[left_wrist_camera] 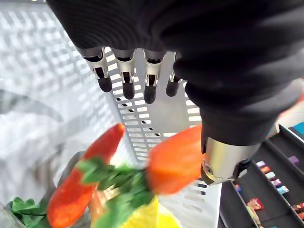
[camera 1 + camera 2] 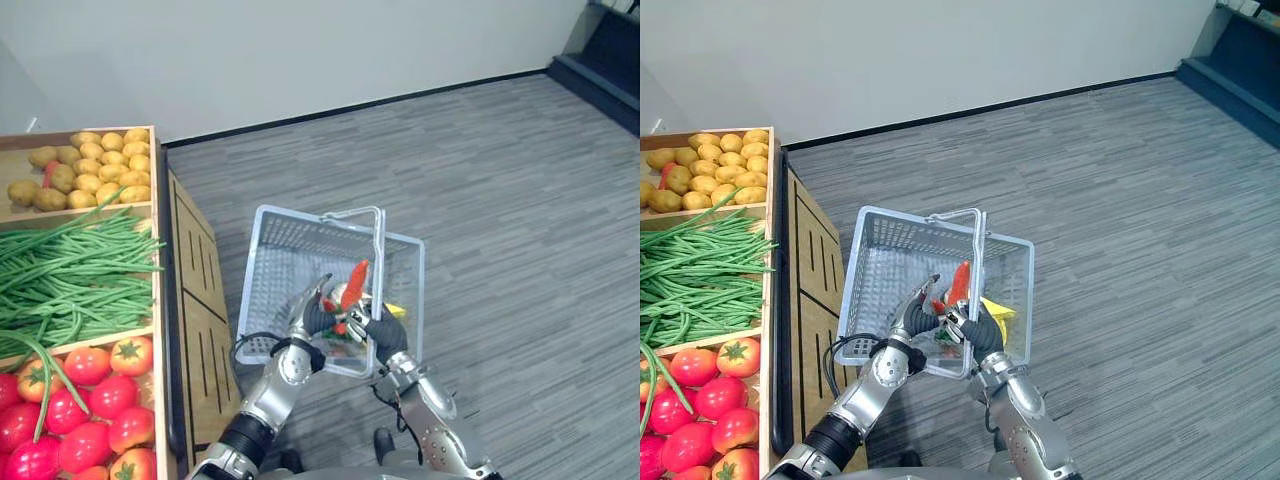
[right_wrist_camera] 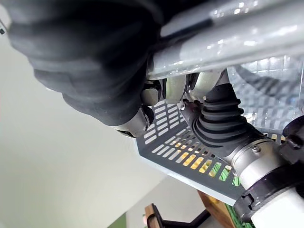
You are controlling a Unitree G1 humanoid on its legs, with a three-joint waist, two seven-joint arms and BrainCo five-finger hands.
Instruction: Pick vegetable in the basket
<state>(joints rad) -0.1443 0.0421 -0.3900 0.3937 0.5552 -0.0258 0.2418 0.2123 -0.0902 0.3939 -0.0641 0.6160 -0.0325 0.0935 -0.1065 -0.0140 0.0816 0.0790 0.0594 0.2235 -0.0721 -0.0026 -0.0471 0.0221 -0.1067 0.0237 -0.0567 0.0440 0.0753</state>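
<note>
A pale perforated basket (image 2: 285, 255) hangs in front of me beside the produce stand. My right hand (image 2: 386, 336) is curled round its metal handle (image 3: 228, 42) at the near rim. My left hand (image 2: 312, 316) is over the basket's near end with its fingers (image 1: 124, 85) straight. An orange-red vegetable (image 2: 355, 275) stands upright just beside the left thumb (image 1: 223, 161); I cannot tell whether the two touch. Under it in the basket lie another red vegetable (image 1: 80, 185) with green leaves and something yellow (image 2: 997, 310).
A wooden produce stand (image 2: 190, 290) sits at my left, with compartments of potatoes (image 2: 95, 165), green beans (image 2: 70, 270) and tomatoes (image 2: 90, 400). Grey carpet (image 2: 500, 200) stretches right and back to a white wall. A dark shelf of small goods (image 1: 266, 190) lies beyond the basket.
</note>
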